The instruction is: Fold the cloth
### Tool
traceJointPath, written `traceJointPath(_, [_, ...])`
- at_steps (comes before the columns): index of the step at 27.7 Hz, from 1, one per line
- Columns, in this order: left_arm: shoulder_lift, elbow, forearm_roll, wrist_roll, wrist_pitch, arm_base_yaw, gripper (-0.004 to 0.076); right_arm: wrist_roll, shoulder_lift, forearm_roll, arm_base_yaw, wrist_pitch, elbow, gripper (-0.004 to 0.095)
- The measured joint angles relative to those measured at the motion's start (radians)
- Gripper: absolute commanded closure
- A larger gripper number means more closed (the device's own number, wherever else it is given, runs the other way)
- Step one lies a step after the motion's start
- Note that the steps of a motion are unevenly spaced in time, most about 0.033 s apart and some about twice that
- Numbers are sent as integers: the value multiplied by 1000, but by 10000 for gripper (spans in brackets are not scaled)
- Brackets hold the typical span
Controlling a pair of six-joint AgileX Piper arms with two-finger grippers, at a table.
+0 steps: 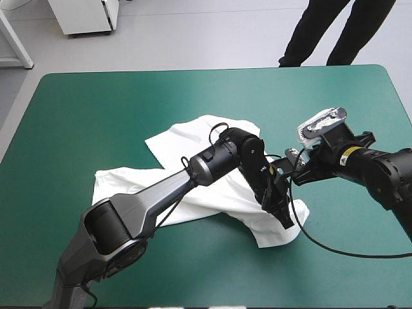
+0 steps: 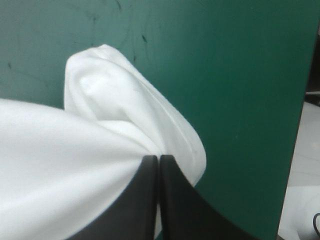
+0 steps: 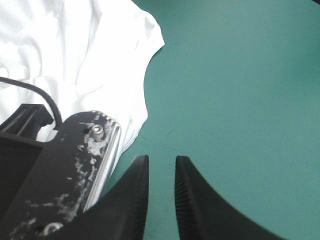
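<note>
Landmark: the table (image 1: 96, 109) with its teal-green cover; every place below is given by it.
Left gripper (image 2: 158, 157): my black fingers are pressed all but together, pinching a gathered ridge of the T-shirt (image 1: 187, 141), right of the table's middle and toward its near edge.
Right gripper (image 3: 161, 160): my fingers are a little spread with nothing between them, over bare cover toward the table's right edge.
Risk, slip: I judge the pinch takes only a thin bunch, so a quick pull could slide it free.
Risk, dragging: pulling from one corner alone may haul the whole heap across the table instead of spreading it.
Risk, collision: my two grippers sit close together, and a careless reach could knock them.
T-shirt, place: around the table's middle.
T-shirt, look: white, crumpled, half spread, twisted in loose folds; no neat fold made yet.
</note>
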Motion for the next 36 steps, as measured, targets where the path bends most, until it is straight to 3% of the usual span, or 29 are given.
traceJointPath(4, [-6,0,84,-55,0,8,656,23,-2,-16,0,6,0,719])
traceJointPath(6, [-7,0,109,-67,0,20,534,25,-2,-17,0,6,0,719])
traceJointPath(7, [-9,0,109,-69,0,29,389,25,-2,-17,0,6,0,719])
traceJointPath(9, [-16,0,115,-71,0,52,242,29,-2,-17,0,6,0,719])
traceJointPath(10, [-26,0,119,-72,0,66,223,32,-2,-17,0,7,0,719])
traceJointPath(19, [-192,65,264,-149,-3,254,224,44,10,-17,29,25,0,702])
traceJointPath(24, [-407,319,322,-173,-4,448,226,44,12,19,58,59,0,588])
traceJointPath(28, [-598,552,378,-181,-1,560,227,45,12,74,58,170,0,471])
traceJointPath(36, [-836,873,438,-200,7,604,227,47,7,179,60,328,0,458])
